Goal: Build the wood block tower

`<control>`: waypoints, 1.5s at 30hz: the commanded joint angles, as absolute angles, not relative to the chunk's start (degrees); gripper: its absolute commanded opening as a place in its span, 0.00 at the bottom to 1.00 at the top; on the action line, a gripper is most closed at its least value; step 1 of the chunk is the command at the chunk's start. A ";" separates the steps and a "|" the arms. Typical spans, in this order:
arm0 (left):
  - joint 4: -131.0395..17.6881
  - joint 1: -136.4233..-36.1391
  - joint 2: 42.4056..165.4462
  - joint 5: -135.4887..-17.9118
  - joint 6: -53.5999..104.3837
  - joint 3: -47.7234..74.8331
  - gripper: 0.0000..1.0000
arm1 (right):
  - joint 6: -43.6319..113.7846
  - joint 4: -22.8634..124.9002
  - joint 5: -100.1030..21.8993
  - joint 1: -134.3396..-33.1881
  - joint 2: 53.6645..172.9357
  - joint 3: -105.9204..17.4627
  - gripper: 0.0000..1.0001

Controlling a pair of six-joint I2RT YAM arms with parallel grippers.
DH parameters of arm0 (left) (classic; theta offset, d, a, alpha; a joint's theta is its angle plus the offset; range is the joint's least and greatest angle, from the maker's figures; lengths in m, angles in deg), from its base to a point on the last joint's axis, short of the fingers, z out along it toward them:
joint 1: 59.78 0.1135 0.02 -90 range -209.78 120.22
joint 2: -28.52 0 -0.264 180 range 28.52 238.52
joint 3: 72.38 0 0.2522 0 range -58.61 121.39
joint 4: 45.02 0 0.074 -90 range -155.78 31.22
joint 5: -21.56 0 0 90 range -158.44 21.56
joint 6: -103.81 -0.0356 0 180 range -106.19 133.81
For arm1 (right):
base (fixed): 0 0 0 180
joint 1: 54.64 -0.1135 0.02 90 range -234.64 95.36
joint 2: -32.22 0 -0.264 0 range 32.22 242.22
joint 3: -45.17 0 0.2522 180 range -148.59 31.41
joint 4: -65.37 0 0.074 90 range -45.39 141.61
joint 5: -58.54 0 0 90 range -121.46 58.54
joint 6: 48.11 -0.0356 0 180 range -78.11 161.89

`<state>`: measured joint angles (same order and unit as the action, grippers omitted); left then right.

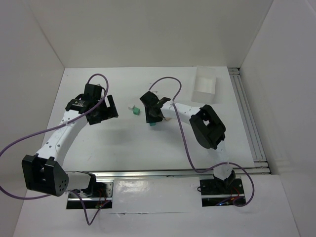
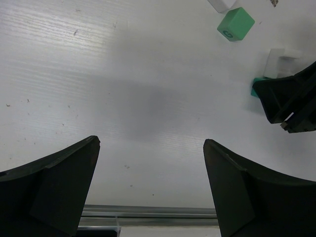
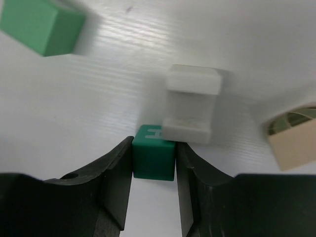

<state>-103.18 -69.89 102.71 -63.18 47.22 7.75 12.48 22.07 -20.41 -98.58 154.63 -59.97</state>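
Note:
A dark teal cube (image 3: 154, 159) marked H rests on the white table (image 1: 118, 143), and my right gripper (image 3: 154, 144) is shut on it, one finger pressed to each side. A white notched block (image 3: 190, 106) lies right behind the cube, touching its far edge. A lighter green cube (image 3: 42, 24) sits apart to the far left, and a tan piece (image 3: 294, 143) lies at the right. In the top view the right gripper (image 1: 153, 121) is at mid-table, with the green cube (image 1: 134, 111) just to its left. My left gripper (image 2: 151, 143) hangs open over bare table.
A clear plastic tray (image 1: 206, 86) stands at the back right. An aluminium rail (image 1: 182, 173) runs along the near edge, and another (image 1: 247, 118) runs down the right side. In the left wrist view the green cube (image 2: 236, 23) and the white block (image 2: 281, 61) lie at the upper right.

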 commanded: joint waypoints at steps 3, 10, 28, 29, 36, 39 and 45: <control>-102.37 -70.15 101.82 -63.69 47.65 7.92 1.00 | 7.18 19.97 -14.85 -97.00 152.19 -55.52 0.42; -102.37 -70.15 101.82 -62.99 47.65 7.92 1.00 | 7.17 19.45 -13.80 -97.00 149.73 -56.05 0.70; -102.37 -70.15 99.62 -60.62 47.12 7.92 1.00 | 9.55 14.44 -12.83 -101.04 163.43 -87.22 0.80; -102.90 -70.15 99.62 -60.62 47.12 7.92 1.00 | 9.55 14.44 -13.44 -101.04 164.22 -88.12 0.80; -102.90 -70.15 99.62 -60.09 47.12 7.92 1.00 | 8.40 15.05 -14.67 -101.04 169.41 -92.34 0.76; -102.90 -70.15 99.62 -60.09 47.12 7.92 1.00 | 8.40 15.05 -14.67 -101.04 170.65 -93.66 0.75; -102.90 -70.15 99.62 -60.09 46.60 7.92 1.00 | 8.40 15.05 -14.67 -100.52 173.01 -94.19 0.70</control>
